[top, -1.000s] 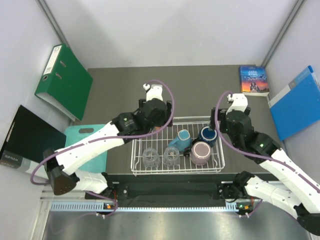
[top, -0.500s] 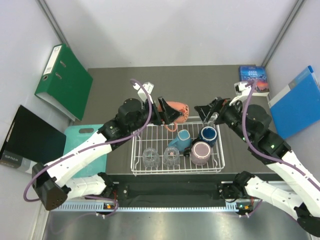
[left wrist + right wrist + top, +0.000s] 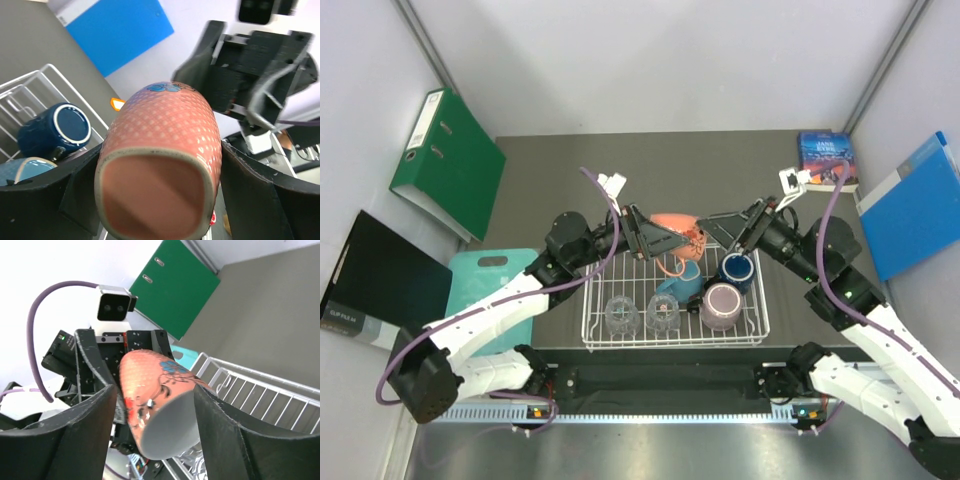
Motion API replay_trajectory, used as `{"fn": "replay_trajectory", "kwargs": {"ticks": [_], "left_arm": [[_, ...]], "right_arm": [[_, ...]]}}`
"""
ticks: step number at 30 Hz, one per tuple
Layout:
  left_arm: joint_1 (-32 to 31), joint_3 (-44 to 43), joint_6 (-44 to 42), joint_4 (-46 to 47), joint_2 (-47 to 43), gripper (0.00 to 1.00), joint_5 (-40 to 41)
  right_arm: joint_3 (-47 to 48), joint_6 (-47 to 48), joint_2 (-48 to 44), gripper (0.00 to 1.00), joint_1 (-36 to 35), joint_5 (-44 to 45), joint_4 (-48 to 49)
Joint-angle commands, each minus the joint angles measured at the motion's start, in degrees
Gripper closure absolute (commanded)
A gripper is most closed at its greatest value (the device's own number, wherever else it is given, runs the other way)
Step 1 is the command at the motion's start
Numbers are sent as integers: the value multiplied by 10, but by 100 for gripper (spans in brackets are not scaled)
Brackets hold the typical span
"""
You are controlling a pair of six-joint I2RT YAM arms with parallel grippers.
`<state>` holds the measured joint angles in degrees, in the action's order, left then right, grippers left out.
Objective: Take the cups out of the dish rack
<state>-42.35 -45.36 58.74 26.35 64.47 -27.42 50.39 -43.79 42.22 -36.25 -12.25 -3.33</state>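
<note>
Nearest the arm bases, the white wire dish rack [image 3: 672, 343] sits on the dark desk [image 3: 560, 170]. Two clear glass tumblers [image 3: 623, 315] stand side by side in its near row, with the mauve-pink mug [image 3: 722, 305] to their right. Just behind are the light blue mug [image 3: 683, 278], tipped over, and the dark navy mug [image 3: 736, 268], mouth down.

Above the rack's far edge the orange mug [image 3: 678, 226] hangs in the air on its side, handle downward. The left claw [image 3: 161, 165] pinches it across the body, and its flat base faces that wrist camera. The right claw [image 3: 155, 390] meets it from the other end. Its fingers [image 3: 95, 430] flank the open rim closely on both sides, but whether they press on it cannot be told.

To the left, a teal cutting board [image 3: 480, 270] lies partly under the left arm, with a black folder [image 3: 375, 275] beyond the desk edge. Farther back a green binder [image 3: 450, 160] leans at the left wall. A book [image 3: 828, 160] lies in the far right corner beside a blue folder [image 3: 910, 210].
</note>
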Motion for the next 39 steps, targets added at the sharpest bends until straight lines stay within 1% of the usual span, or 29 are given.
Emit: {"fn": "replay_trajectory", "kwargs": {"ticks": [1, 5, 9, 13, 15, 17, 21, 26, 33, 39], "left_arm": [[2, 4, 22, 133, -18, 100, -34], [2, 10, 16, 123, -23, 100, -33], [3, 17, 22, 136, -16, 100, -35], [4, 25, 2, 126, -21, 100, -13], [8, 22, -10, 107, -22, 100, -1], [22, 20, -12, 109, -19, 100, 3], [35, 8, -6, 118, -9, 100, -11], [36, -5, 1, 134, 11, 100, -33], [36, -8, 34, 171, 34, 100, -79], [33, -12, 52, 199, 49, 100, -124]], "right_arm": [[-14, -43, -6, 36, 17, -44, 64], [-20, -48, 1, 35, 19, -56, 70], [-25, -60, 11, 37, 19, -74, 96], [-18, -58, 9, 37, 20, -75, 86], [-13, -54, 3, 36, 19, -78, 71], [-13, -53, -2, 36, 19, -79, 58], [-12, -48, -10, 36, 20, -82, 40], [-13, -48, -1, 35, 20, -88, 45], [-8, -56, 44, 36, 19, -118, 83], [-8, -67, 77, 40, 20, -145, 121]]}}
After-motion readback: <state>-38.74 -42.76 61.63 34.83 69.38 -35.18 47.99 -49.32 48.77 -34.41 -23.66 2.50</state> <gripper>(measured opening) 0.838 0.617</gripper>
